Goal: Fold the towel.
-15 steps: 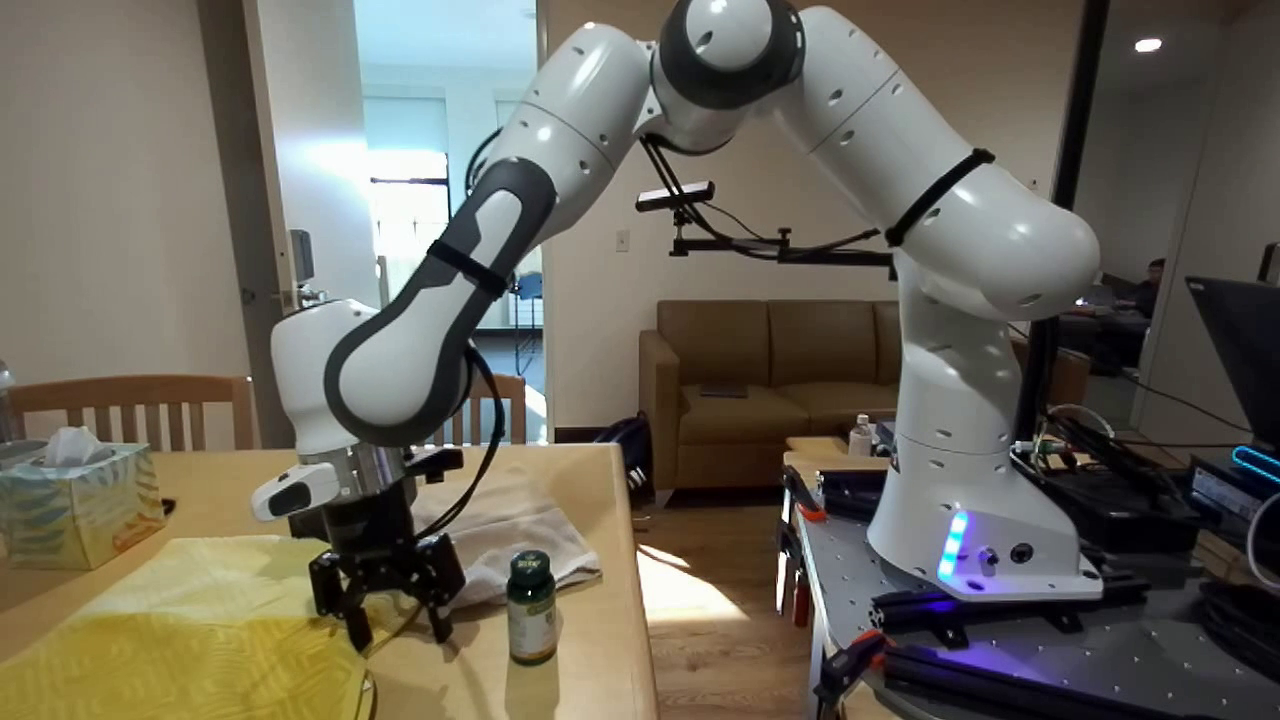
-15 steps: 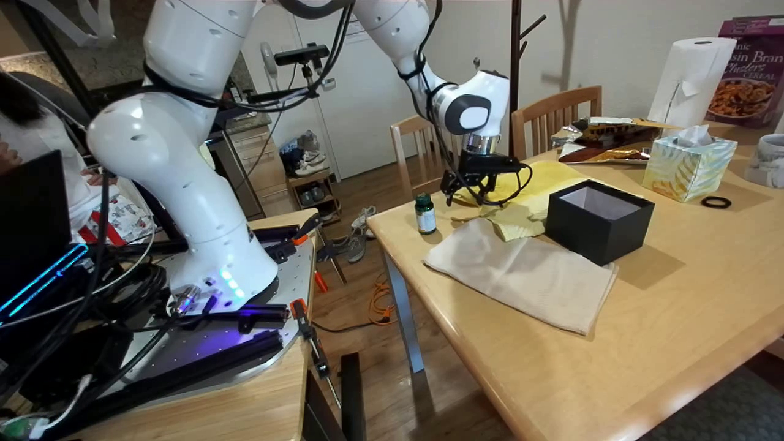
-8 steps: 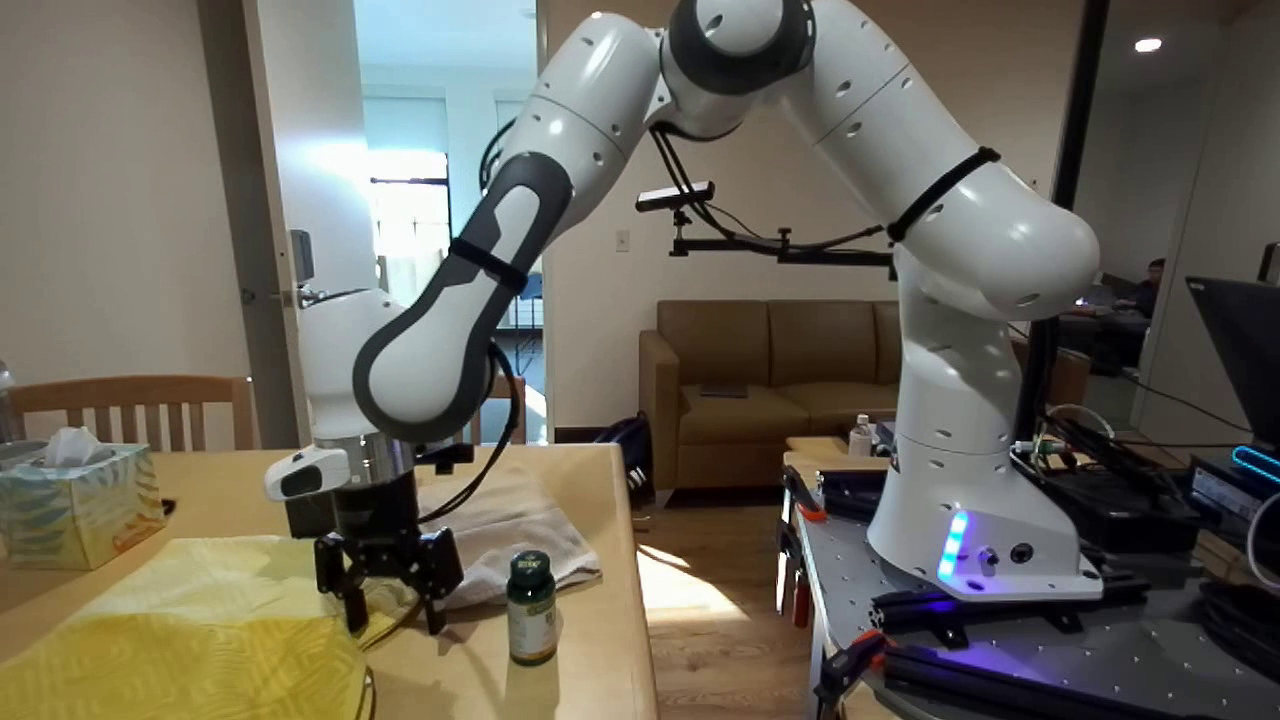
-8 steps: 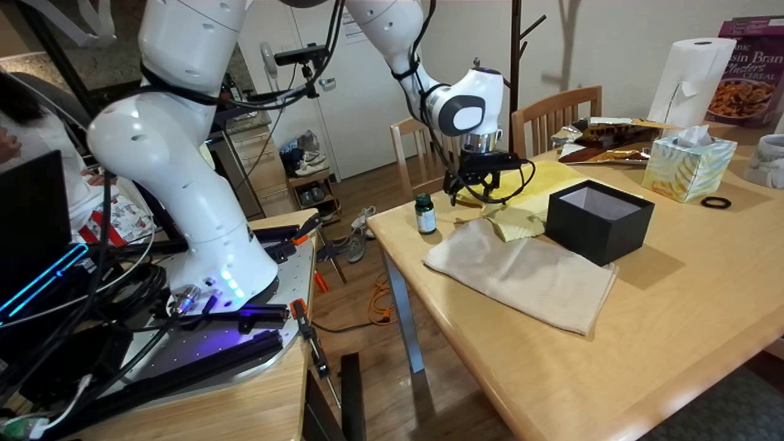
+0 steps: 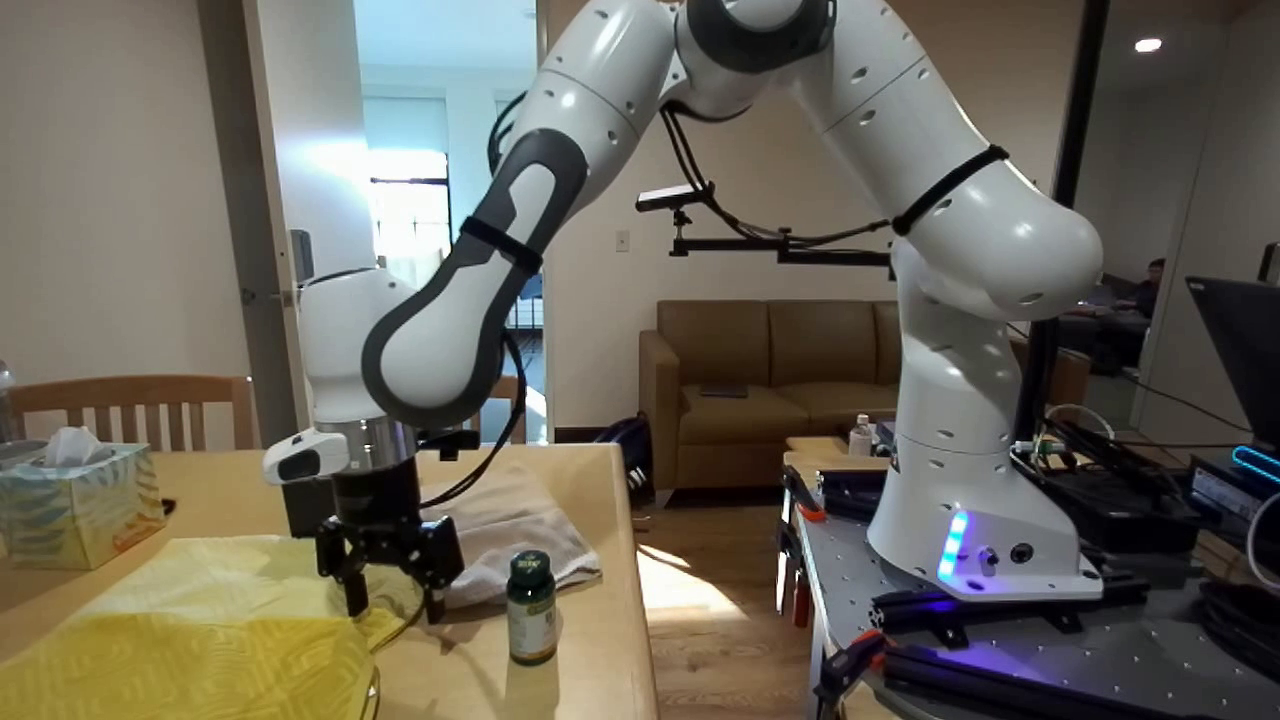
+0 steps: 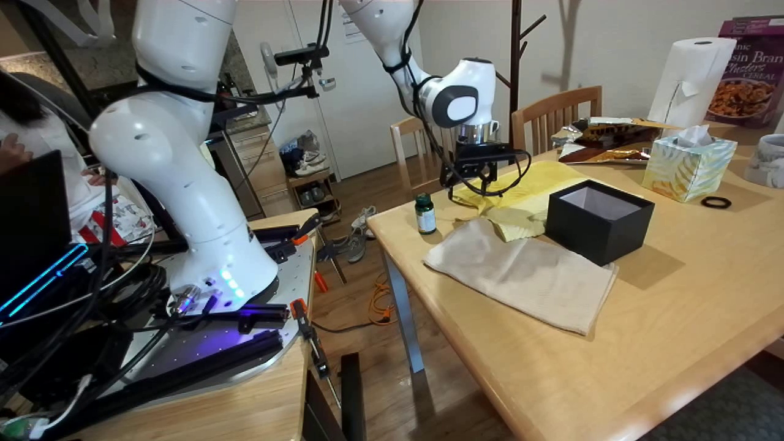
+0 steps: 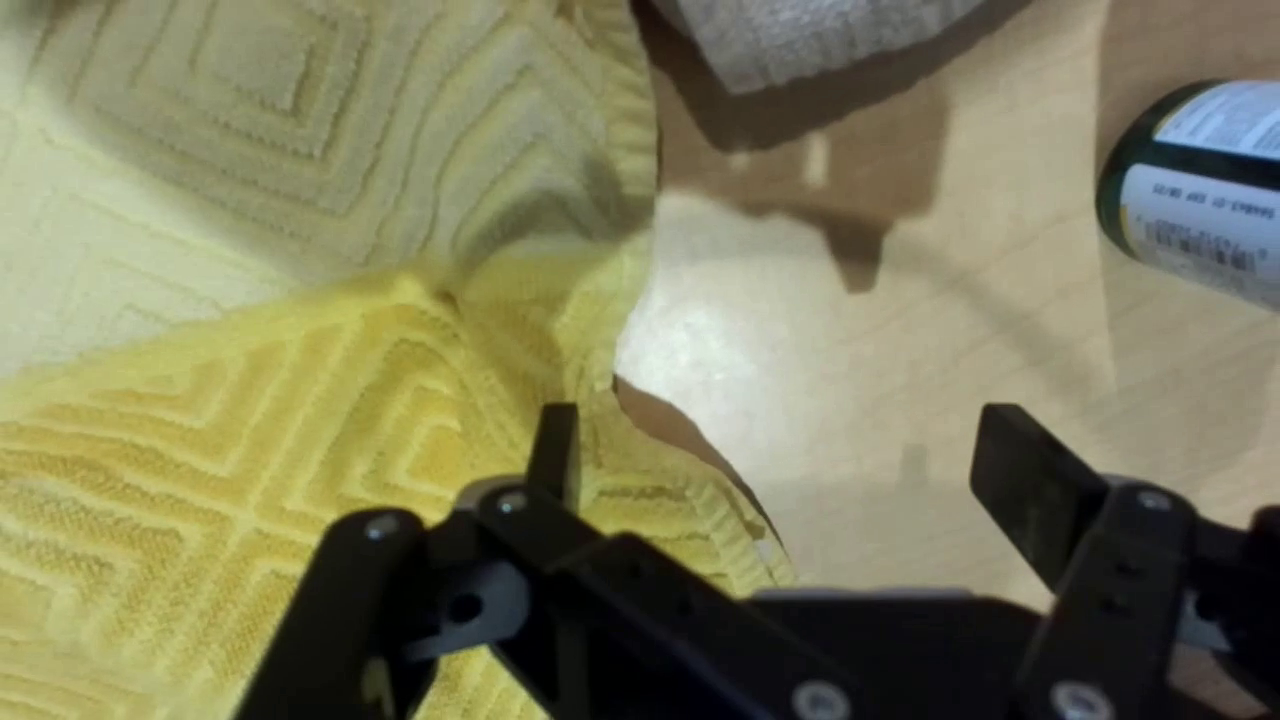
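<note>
A yellow towel with a raised diamond pattern lies on the table; it shows in both exterior views (image 5: 190,665) (image 6: 545,177) and at left in the wrist view (image 7: 250,480). It has a paler part and a brighter part meeting along a crease. My gripper (image 5: 396,606) is open and empty, pointing down just over the towel's edge; it also shows in an exterior view (image 6: 468,191). In the wrist view the gripper (image 7: 780,415) has its left finger over the towel and its right finger over bare table. I cannot tell whether the left finger touches the cloth.
A green bottle (image 5: 532,615) (image 6: 425,215) (image 7: 1210,195) stands close beside the gripper near the table edge. A beige cloth (image 5: 510,540) (image 6: 533,278) (image 7: 815,30) lies behind. A black open box (image 6: 597,229) and a tissue box (image 5: 80,510) (image 6: 689,165) stand on the table.
My gripper has risen slightly and turned from tilted to more upright. It stays open. The bottle, box and beige cloth have not moved.
</note>
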Robot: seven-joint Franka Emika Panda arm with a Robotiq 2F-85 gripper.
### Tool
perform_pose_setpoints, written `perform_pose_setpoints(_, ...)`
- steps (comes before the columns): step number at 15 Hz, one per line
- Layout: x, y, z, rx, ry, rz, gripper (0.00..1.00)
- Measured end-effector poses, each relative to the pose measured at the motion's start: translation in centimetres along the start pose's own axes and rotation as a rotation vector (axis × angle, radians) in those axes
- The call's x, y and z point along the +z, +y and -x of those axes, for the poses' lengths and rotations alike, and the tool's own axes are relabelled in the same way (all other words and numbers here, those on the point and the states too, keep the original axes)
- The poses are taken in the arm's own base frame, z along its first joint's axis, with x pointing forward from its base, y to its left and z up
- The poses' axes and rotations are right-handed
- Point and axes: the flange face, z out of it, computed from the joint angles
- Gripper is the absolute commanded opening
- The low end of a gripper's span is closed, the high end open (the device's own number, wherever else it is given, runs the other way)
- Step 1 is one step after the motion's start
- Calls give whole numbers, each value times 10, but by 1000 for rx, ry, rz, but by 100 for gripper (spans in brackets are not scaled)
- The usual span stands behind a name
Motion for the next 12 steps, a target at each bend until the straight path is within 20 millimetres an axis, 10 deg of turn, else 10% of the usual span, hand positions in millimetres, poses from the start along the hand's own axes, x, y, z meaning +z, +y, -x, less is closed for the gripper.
perform_pose_setpoints(12, 19, 4, 14, -34, -52, -16, 100)
